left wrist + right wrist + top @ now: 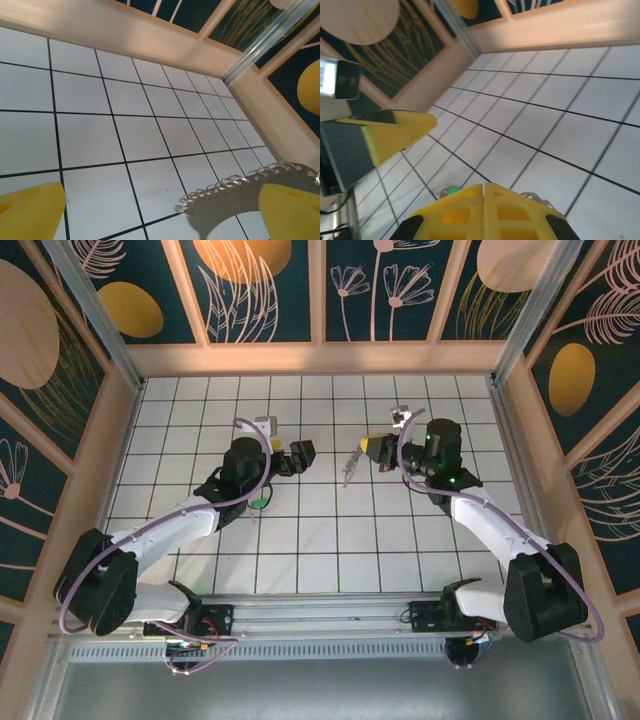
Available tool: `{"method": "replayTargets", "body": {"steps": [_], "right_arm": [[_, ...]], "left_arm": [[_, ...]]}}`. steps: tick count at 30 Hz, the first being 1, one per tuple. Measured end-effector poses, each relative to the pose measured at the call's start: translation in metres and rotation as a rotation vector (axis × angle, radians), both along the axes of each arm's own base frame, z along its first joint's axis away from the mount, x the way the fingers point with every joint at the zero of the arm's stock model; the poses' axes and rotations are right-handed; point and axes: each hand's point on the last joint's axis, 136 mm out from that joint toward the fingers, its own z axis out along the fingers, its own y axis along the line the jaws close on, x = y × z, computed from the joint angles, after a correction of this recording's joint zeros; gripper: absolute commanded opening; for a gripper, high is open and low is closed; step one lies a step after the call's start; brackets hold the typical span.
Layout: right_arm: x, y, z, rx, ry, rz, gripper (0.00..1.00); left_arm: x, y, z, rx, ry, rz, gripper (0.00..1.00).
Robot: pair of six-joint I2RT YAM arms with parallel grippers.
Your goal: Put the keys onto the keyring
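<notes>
Right gripper (484, 186): the two yellow fingers (455, 215) are pressed together, with only a thin seam between the pads. A small silvery bit (534, 196) shows just past the pad edge. In the top view the right gripper (372, 448) is clamped on the keyring (351, 465). The keyring is a pale silvery loop that hangs down and to the left from the fingertips, above the white tiled table (330, 540) and between the two grippers.

Left gripper (161, 200): the yellow fingers (30, 212) stand wide apart with nothing between them. A jagged-edged silvery piece (225, 202) reaches in beside the right-hand finger. It belongs to the keyring. In the top view the left gripper (305, 453) points toward the keyring from the left, near it but apart. In the right wrist view one finger (400, 131) of the left gripper enters from the left.

Green-headed key (259, 502): it lies on the table just beside the left arm's forearm, well apart from the keyring. In the right wrist view the same green head (451, 189) shows just above the closed pads.
</notes>
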Motion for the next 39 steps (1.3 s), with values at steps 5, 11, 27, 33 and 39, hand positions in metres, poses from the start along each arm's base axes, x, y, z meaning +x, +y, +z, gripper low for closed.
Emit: {"method": "replayTargets", "body": {"steps": [5, 11, 27, 33, 39], "right_arm": [[-0.007, -0.001, 0.009, 0.057, -0.023, 0.061, 0.00], [-0.015, 0.001, 0.024, 0.111, -0.052, 0.127, 0.00], [-0.019, 0.012, 0.031, 0.196, -0.028, 0.221, 0.00], [-0.015, 0.024, 0.015, 0.183, 0.014, 0.214, 0.00], [-0.015, 0.042, -0.012, 0.167, 0.080, 0.233, 0.00]], "left_arm": [[-0.004, -0.008, 0.017, -0.005, -0.051, -0.057, 0.85], [-0.008, -0.020, 0.044, -0.031, -0.129, -0.140, 0.65], [-0.030, -0.056, 0.077, -0.132, -0.245, -0.391, 0.52], [-0.025, -0.053, 0.077, -0.128, -0.243, -0.356, 0.62], [-0.017, -0.041, 0.064, -0.101, -0.223, -0.269, 0.67]]}}
